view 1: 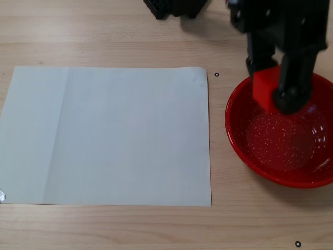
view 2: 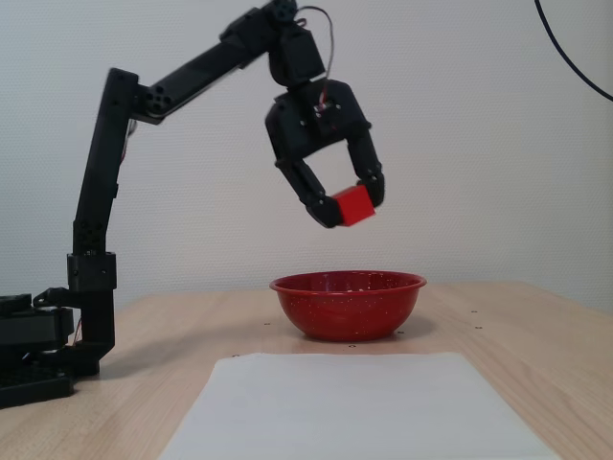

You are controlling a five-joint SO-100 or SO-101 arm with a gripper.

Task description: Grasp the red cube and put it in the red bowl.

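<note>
between the fingers (view 2: 349,206) the red cube (view 2: 352,204) is held; it should be lowered before release over the red bowl (view 2: 348,305) below.

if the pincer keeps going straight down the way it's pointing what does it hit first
Probably the bowl. The pincer holds the cube well above it, tips angled down; from above, the cube sits over the bowl's upper-left inside. Exact depth is unclear.

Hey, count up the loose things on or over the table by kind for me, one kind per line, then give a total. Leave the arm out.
Red cube, held in the gripper above the bowl: 1
Red bowl: 1
White paper sheet: 1
Total: 3
</note>
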